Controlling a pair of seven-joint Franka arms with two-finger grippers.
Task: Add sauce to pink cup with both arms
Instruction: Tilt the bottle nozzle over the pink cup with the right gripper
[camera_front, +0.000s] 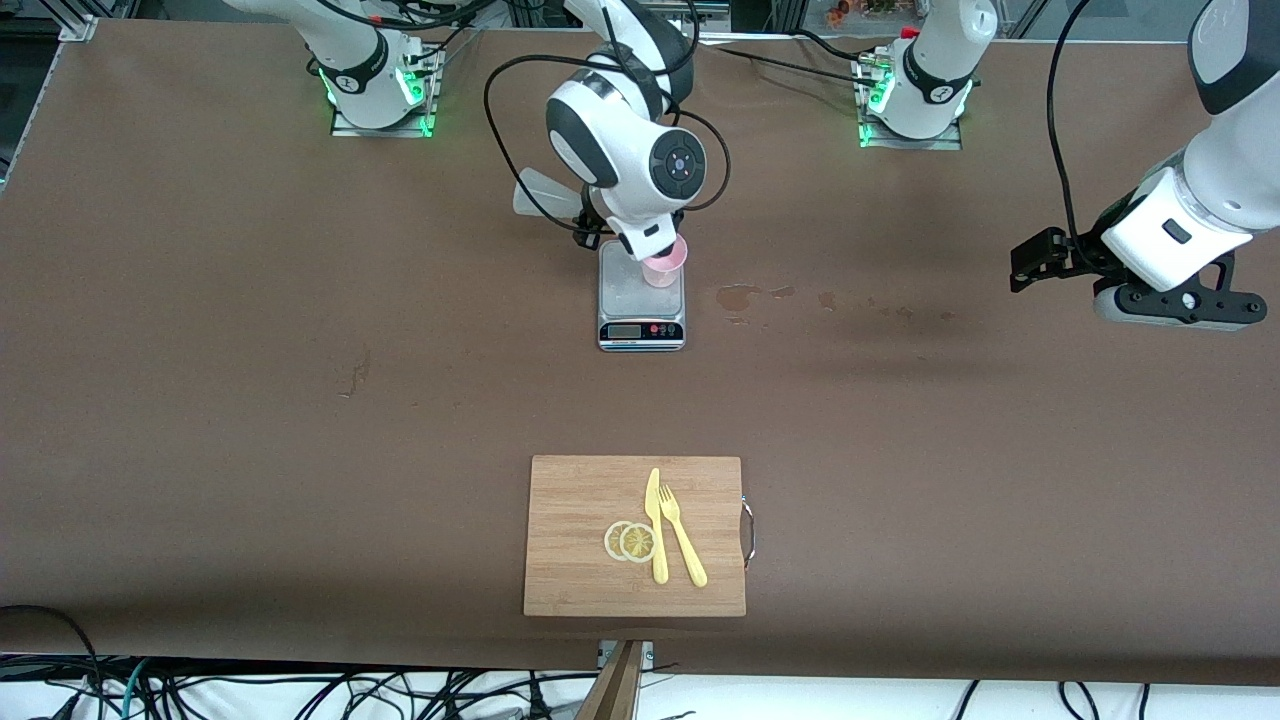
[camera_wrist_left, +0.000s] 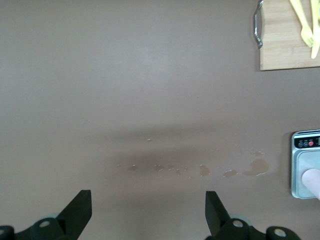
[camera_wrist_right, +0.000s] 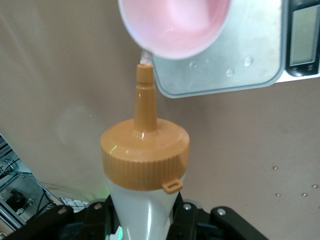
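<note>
The sauce bottle (camera_wrist_right: 142, 200) is gripped in the jaws of the right gripper (camera_wrist_right: 142, 220) and is tilted toward the pink cup (camera_front: 664, 265), which stands on the platform of a digital kitchen scale (camera_front: 641, 300) near the middle of the brown surface (camera_front: 300, 400). In the right wrist view, the orange nozzle cap (camera_wrist_right: 144, 145) is seen pointed at the rim of the cup (camera_wrist_right: 175, 25), its tip just at the cup's edge, with droplets scattered on the scale's metal platform (camera_wrist_right: 235, 55). In the front view, the right arm's wrist is placed over the end of the scale farther from the front camera, and the bottle itself is largely hidden by it.

The left gripper (camera_front: 1045, 262) is held waiting in the air over the left arm's end of the surface, its jaws spread wide apart with nothing between them. Small wet stains (camera_front: 740, 296) are seen on the surface beside the scale. Nearer to the front camera, a bamboo cutting board (camera_front: 580, 560) is laid with two lemon slices (camera_front: 630, 541), a yellow plastic knife (camera_front: 655, 525) and a yellow plastic fork (camera_front: 682, 535).
</note>
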